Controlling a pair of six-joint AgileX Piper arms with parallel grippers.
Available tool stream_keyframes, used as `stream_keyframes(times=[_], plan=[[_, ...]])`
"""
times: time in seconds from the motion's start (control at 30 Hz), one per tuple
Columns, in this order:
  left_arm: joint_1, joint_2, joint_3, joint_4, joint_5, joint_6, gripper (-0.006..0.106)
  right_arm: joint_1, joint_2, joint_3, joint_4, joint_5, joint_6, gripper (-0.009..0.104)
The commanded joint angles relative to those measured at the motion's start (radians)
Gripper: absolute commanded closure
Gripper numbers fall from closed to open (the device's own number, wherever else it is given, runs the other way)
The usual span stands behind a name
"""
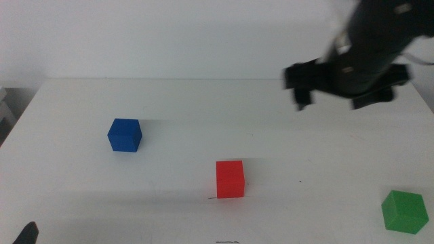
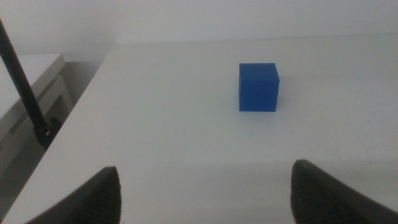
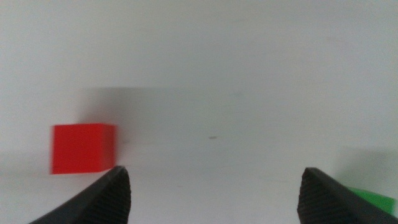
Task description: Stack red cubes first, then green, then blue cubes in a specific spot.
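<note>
Reaching next: right hand (image 1: pixel 333 91), jaws spread and empty, goes for green cube (image 1: pixel 404 211).
Stack base: red cube (image 1: pixel 230 179) beside faint line (image 1: pixel 215 198); lower green squarely.
Waiting: left hand (image 2: pixel 202 190), released, facing blue cube (image 2: pixel 259 87).

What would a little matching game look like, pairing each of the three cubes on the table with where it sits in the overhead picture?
Things:
1. red cube
2. green cube
3. blue cube

Places in the middle view:
A. bottom right corner of the picture
B. left part of the table, farthest back of the three
C. centre, beside a thin dark line

Pairs: 1-C, 2-A, 3-B
</note>
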Motion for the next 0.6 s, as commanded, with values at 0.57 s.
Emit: stream_keyframes(times=[0.57], plan=[[0.001, -0.022, 0.0, -0.004, -0.082, -0.002, 0.007, -0.424, -0.421, 0.495, 0.18, -0.058, -0.23, 0.001]])
